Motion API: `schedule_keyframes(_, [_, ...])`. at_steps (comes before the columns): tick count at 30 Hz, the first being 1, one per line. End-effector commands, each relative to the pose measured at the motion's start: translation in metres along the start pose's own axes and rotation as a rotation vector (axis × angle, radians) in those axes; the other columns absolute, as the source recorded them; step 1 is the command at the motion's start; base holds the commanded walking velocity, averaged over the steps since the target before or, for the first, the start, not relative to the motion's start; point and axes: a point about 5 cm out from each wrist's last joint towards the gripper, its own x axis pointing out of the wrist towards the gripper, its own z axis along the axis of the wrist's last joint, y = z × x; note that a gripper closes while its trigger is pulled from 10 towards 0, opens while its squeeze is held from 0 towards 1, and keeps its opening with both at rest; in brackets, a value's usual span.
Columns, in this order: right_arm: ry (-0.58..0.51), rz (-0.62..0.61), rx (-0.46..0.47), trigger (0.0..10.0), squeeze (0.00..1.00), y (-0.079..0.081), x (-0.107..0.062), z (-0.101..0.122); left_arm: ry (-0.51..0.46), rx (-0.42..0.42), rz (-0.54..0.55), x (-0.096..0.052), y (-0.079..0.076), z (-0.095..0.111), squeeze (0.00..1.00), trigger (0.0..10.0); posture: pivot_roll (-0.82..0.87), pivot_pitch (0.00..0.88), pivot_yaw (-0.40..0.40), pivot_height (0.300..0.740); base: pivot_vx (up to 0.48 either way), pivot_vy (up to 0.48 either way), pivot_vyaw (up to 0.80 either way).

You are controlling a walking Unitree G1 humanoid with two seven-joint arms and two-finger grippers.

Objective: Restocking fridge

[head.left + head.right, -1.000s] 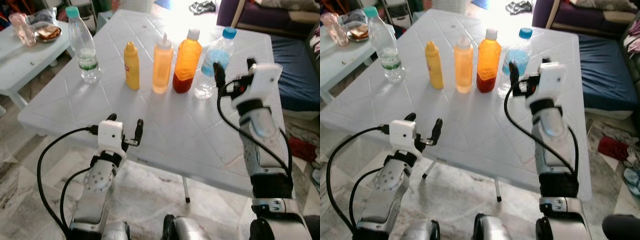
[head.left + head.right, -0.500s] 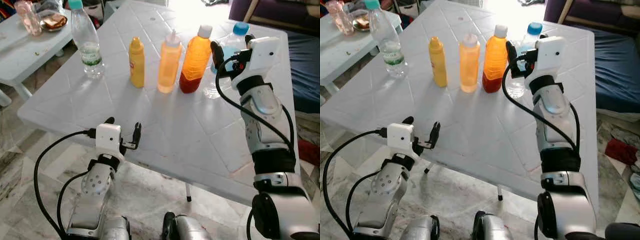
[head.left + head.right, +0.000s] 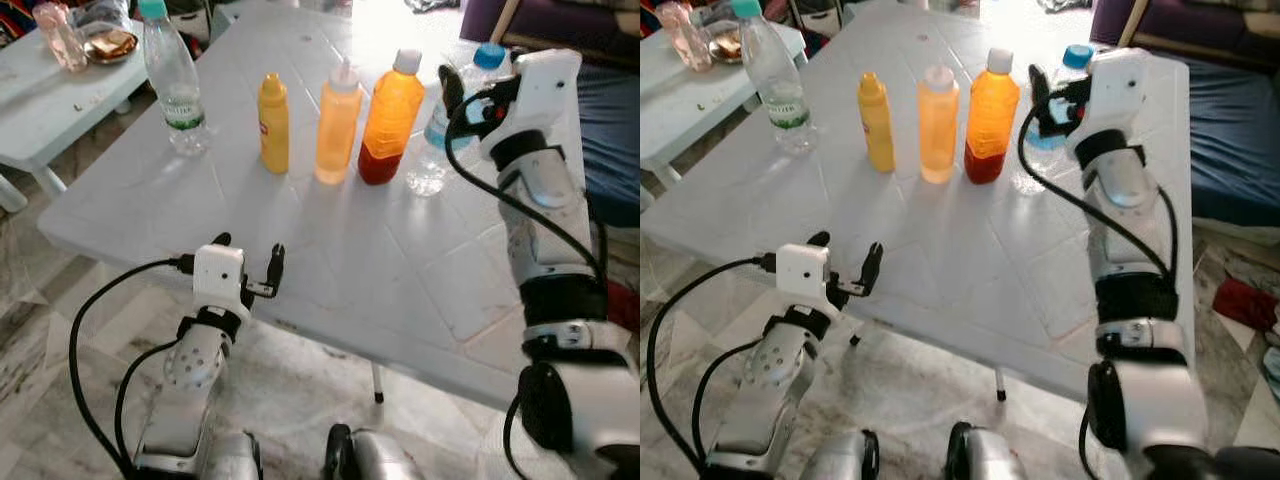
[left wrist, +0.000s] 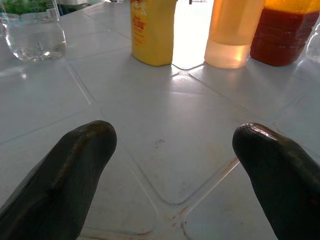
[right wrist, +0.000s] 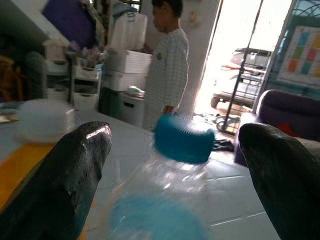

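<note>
In the left eye view, a white table (image 3: 330, 250) is seen with a row of bottles in the upper half of the frame: a clear water bottle (image 3: 172, 85) at upper left, then a yellow bottle (image 3: 273, 125), a pale orange bottle (image 3: 337, 123), an orange bottle with red sauce (image 3: 389, 120) and a blue-capped water bottle (image 3: 452, 115) at upper right. The right gripper (image 3: 478, 85) is held at the blue-capped bottle's neck with fingers spread, the bottle between them, ungripped. The left gripper (image 3: 247, 262) is seen at lower left by the table's near edge, open, well apart from the bottles. In the left wrist view, two parted fingers (image 4: 65, 175) are shown over the tabletop. In the right wrist view, the blue cap (image 5: 184, 137) lies between the spread fingers (image 5: 60, 180); a person (image 5: 167, 65) stands behind.
</note>
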Motion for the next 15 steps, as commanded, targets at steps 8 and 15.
schedule_keyframes(8, [0.046,-0.041,0.029,6.1,0.0,-0.015,0.012,0.002,0.002,0.001,-0.008,0.001,-0.001,0.002,0.0,10.0,0.15,0.19,-0.035,0.74,0.0,0.0,0.0])
schedule_keyframes(15, [0.049,-0.018,0.024,0.0,0.0,-0.011,0.018,0.003,0.003,0.005,-0.002,0.002,0.0,0.002,0.0,10.0,0.15,0.188,-0.036,0.74,0.0,0.0,0.0])
